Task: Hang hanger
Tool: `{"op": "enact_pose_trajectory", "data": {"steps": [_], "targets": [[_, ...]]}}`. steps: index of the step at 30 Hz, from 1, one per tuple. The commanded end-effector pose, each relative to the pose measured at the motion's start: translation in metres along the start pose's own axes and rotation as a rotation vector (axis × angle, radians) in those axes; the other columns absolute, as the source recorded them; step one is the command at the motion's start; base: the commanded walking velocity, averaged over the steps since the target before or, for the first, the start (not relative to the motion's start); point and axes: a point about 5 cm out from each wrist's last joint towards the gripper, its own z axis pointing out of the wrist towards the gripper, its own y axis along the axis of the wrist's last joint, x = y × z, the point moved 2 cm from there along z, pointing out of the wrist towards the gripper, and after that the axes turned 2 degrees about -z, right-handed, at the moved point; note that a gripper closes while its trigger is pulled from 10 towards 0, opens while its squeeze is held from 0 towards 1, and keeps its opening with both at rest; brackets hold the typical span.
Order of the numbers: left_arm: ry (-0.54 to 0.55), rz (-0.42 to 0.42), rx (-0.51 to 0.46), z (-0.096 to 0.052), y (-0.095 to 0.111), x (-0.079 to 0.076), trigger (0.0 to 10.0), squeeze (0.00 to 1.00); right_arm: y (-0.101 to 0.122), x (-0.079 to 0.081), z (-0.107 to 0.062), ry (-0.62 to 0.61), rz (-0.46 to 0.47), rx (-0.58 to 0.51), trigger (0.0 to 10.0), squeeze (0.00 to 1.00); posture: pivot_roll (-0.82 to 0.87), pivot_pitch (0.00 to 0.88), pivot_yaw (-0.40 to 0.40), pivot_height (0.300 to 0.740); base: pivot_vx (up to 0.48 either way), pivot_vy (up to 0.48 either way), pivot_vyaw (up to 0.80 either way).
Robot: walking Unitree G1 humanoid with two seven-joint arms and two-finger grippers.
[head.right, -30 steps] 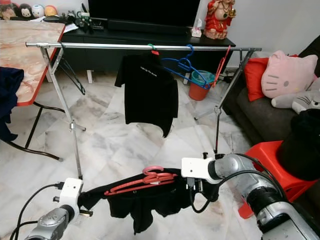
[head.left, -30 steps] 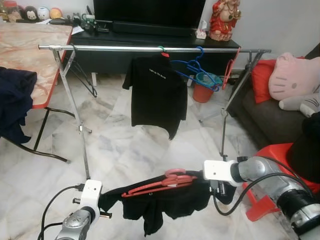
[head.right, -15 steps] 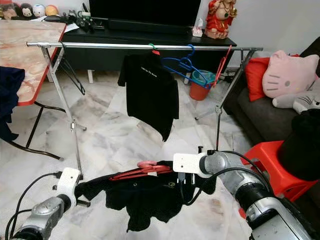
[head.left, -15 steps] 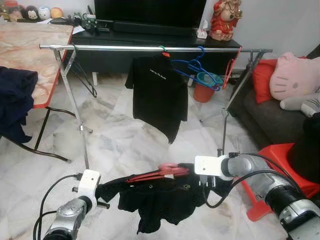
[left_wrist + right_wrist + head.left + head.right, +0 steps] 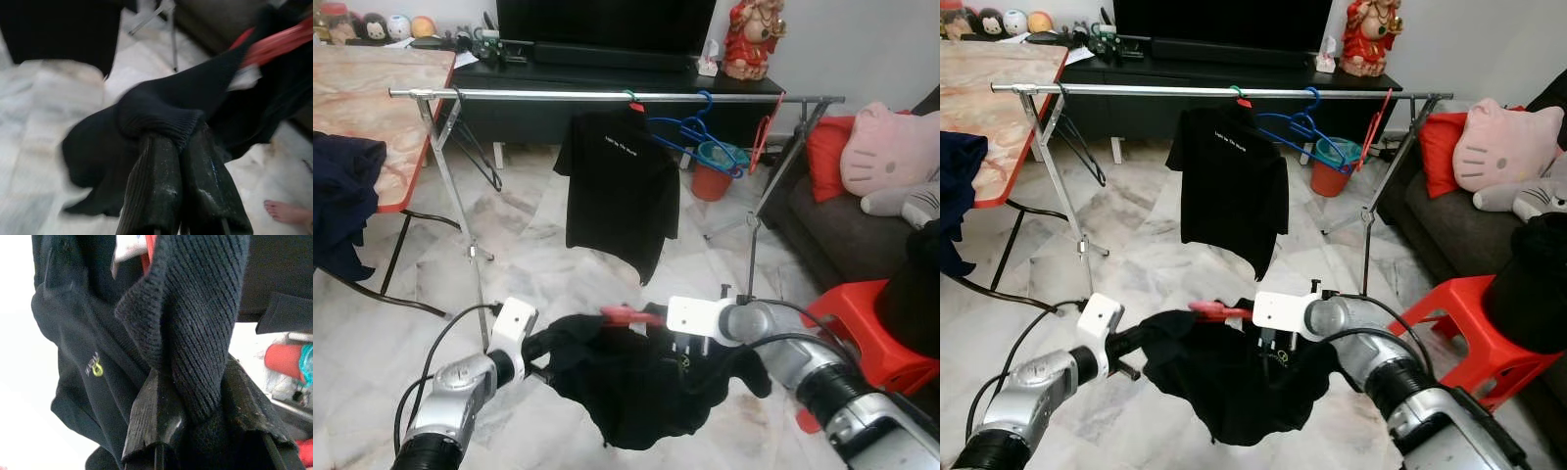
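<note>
Left gripper (image 5: 178, 147) and right gripper (image 5: 195, 406) each pinch the black knit shirt (image 5: 641, 382) on its red plastic hanger (image 5: 628, 315).

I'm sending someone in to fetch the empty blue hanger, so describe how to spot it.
Find the silver rail in front of the TV stand. The blue hanger hangs right of the black shirt, tilted and bare, before the red hanger at the rail's end.

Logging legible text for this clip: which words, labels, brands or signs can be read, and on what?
Hanging black T-shirt on the silver clothes rail: a small white chest line, too small to read.
Black shirt held by both grippers: a small yellow-green logo, shape visible, not readable as letters.
Nothing else bears legible text.
</note>
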Motion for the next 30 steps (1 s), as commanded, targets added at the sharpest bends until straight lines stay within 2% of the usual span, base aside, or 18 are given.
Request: {"op": "enact_pose_trajectory", "data": {"steps": [1,6,9,11,12,13,17,19,20,23,27,29,30], "targets": [[-0.077,0.000,-0.055,0.005,0.017,-0.015,10.0,0.00,0.003,-0.004,-0.001,-0.036,0.043,0.004,0.0,0.00,0.01,0.000,-0.143,0.740,0.000,0.000,0.00],[-0.163,-0.017,-0.117,0.005,0.036,-0.030,10.0,0.00,0.006,-0.001,0.002,-0.043,0.044,0.029,0.0,0.00,0.01,0.000,-0.139,0.740,0.000,0.000,0.00],[-0.250,-0.018,-0.131,0.004,0.045,-0.044,10.0,0.00,0.014,-0.004,0.006,-0.107,0.080,0.009,0.0,0.00,0.01,0.000,-0.138,0.740,0.000,0.000,0.00],[-0.297,-0.004,-0.106,0.004,0.044,-0.054,10.0,0.00,0.022,-0.013,0.008,-0.188,0.153,-0.031,0.0,0.00,0.02,0.000,-0.136,0.740,0.000,0.000,0.00],[-0.318,0.011,-0.083,0.005,0.040,-0.059,10.0,0.00,0.029,-0.019,0.008,-0.240,0.251,-0.081,0.0,0.00,0.02,0.000,-0.136,0.740,0.000,0.000,0.00],[-0.322,0.015,-0.077,0.005,0.039,-0.060,10.0,0.00,0.031,-0.021,0.008,-0.253,0.281,-0.096,0.0,0.00,0.02,0.000,-0.136,0.740,0.000,0.000,0.00],[-0.330,0.018,-0.039,0.008,0.030,-0.068,10.0,0.00,0.042,-0.018,0.012,-0.243,0.439,-0.178,0.0,0.00,0.02,0.000,-0.129,0.740,0.000,0.000,0.00],[-0.329,0.019,-0.018,0.015,0.024,-0.078,10.0,0.00,0.057,-0.011,0.015,-0.208,0.563,-0.275,0.0,0.00,0.03,0.000,-0.123,0.740,0.000,0.000,0.00],[-0.317,0.034,-0.005,0.020,0.022,-0.082,10.0,0.00,0.061,-0.007,0.016,-0.194,0.579,-0.292,0.0,0.00,0.03,0.000,-0.122,0.740,0.000,0.000,0.00],[-0.256,0.059,0.009,0.027,0.019,-0.080,10.0,0.00,0.061,-0.003,0.018,-0.196,0.569,-0.286,0.0,0.00,0.02,0.000,-0.113,0.740,0.000,0.000,0.00],[-0.181,0.074,-0.018,0.033,0.023,-0.075,10.0,0.00,0.061,0.000,0.018,-0.193,0.601,-0.304,0.0,0.00,0.02,0.000,-0.104,0.740,0.000,0.000,0.00],[-0.182,0.071,-0.049,0.033,0.027,-0.077,10.0,0.00,0.059,0.001,0.018,-0.192,0.616,-0.306,0.0,0.00,0.02,0.000,-0.097,0.740,0.000,0.000,0.00],[-0.171,0.075,-0.061,0.033,0.029,-0.075,10.0,1.00,0.058,0.002,0.018,-0.194,0.622,-0.307,0.0,0.00,0.02,0.000,-0.096,0.740,0.000,0.000,0.00]]}}
